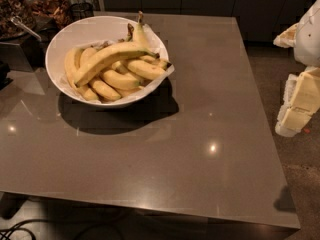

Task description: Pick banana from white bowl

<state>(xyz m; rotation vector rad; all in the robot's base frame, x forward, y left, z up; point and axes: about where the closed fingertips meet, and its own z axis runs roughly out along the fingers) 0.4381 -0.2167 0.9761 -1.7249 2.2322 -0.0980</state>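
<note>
Banana [112, 57] lies across the pile in the white bowl [97, 28] on my tabletop [200, 129]. My tool [299, 101] sits beyond the right edge; it is open.

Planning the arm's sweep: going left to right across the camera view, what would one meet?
Jars, white bowl holding the banana, then the gripper at the right edge, past the table's side.
</note>
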